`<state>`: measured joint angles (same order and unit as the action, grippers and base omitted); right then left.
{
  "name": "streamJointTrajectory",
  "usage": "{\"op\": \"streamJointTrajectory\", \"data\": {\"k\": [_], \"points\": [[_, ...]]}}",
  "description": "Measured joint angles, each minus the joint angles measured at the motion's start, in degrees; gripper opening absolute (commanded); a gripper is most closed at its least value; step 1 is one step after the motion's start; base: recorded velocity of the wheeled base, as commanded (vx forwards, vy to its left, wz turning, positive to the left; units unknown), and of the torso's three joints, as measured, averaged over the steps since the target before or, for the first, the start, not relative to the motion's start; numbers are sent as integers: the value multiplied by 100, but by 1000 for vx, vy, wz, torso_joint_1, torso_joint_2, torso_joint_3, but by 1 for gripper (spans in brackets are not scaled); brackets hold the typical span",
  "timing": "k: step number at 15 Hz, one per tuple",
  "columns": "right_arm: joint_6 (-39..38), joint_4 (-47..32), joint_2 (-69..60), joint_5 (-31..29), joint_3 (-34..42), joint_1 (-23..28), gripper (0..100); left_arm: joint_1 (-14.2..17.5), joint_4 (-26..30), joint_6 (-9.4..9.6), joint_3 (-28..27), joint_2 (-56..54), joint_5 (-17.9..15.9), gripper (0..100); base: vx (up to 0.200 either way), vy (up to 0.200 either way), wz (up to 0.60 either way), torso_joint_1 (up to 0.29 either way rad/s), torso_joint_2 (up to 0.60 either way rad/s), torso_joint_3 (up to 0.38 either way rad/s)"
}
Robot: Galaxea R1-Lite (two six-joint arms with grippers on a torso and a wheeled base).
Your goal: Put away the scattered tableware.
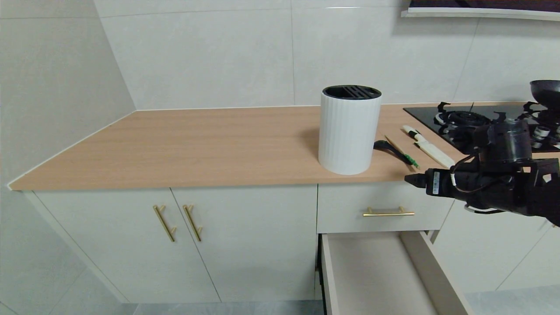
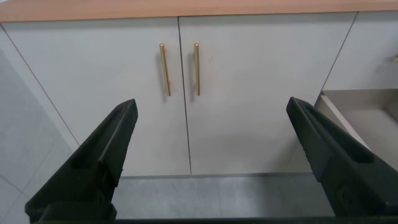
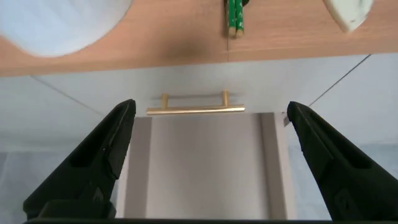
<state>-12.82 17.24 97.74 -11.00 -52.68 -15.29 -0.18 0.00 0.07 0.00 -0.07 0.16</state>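
On the wooden counter point(image 1: 197, 144), a black spoon point(image 1: 388, 148), chopsticks with green ends point(image 1: 406, 156) and a white knife point(image 1: 429, 148) lie just right of a white ribbed holder point(image 1: 349, 131) with a black slotted top. My right gripper point(image 1: 415, 179) hovers open in front of the counter edge, below the utensils and above the open drawer point(image 1: 372, 271). In the right wrist view, the green chopstick ends point(image 3: 234, 15), the knife's end point(image 3: 348, 12) and the holder point(image 3: 62, 25) lie beyond the open right gripper point(image 3: 211, 186). My left gripper point(image 2: 211, 180) is open, low before the cabinet doors.
A shut drawer with a gold handle point(image 1: 388, 213) sits above the open drawer. A gas hob point(image 1: 477, 120) with a black pot point(image 1: 544, 92) is at the counter's right end. Two cabinet doors with gold handles point(image 2: 180, 68) stand to the left. A tiled wall backs the counter.
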Motion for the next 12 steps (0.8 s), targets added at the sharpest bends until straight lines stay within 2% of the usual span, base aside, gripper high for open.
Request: {"op": "streamJointTrajectory", "data": {"k": [6,9,12], "points": [[-176,-318,416,-68,-691,-44,100,0,0,2,0,0,-2,100,0,0,0,0,0,0],[-176,-761,716,-85,-1482,118,100,0,2,2,0,0,0,100,0,0,0,0,0,0],[-179,-763,973,-88,-1708,243,100,0,0,2,0,0,0,100,0,0,0,0,0,0]]}}
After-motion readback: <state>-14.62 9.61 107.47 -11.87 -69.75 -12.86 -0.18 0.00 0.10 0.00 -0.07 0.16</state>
